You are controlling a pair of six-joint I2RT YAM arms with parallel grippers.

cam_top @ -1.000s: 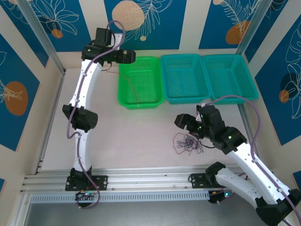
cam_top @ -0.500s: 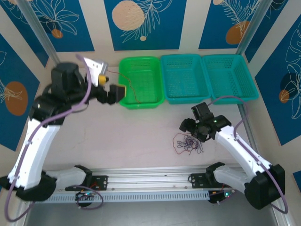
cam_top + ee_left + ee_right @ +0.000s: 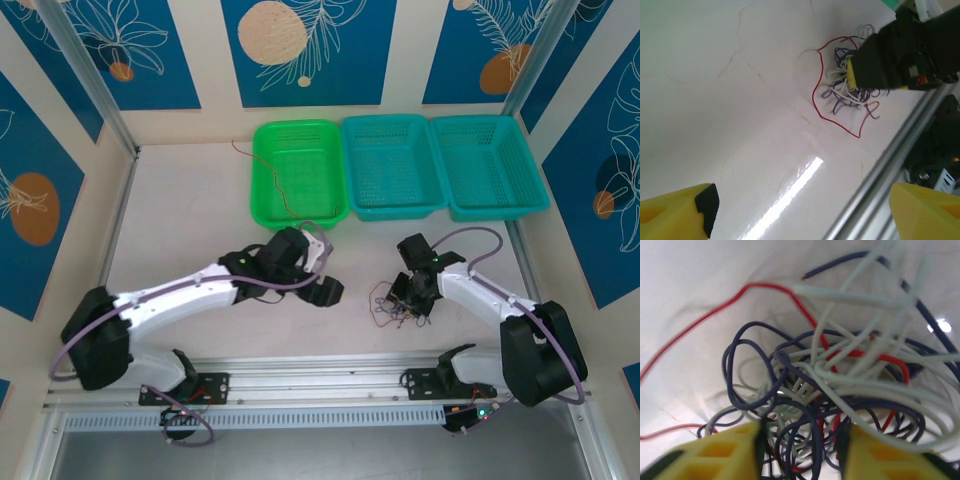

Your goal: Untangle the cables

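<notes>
The right gripper (image 3: 802, 440) straddled several cables (image 3: 805, 375), jaws narrowed; a pinch could not be confirmed. The left gripper (image 3: 800, 202) stood spread, anchoring nothing, so a pull could drag the whole bunch.

Bright, even light, 1 glare streak on the table (image 3: 790, 192) (left wrist view), near cables (image 3: 840, 385) blurred.

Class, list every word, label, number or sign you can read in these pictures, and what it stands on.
None can be read. The green plastic basket, the teal plastic basket beside it, the second teal basket, the blue leaf-patterned wall panels and the tangle of thin red, dark and whitish cables carry no legible writing.
</notes>
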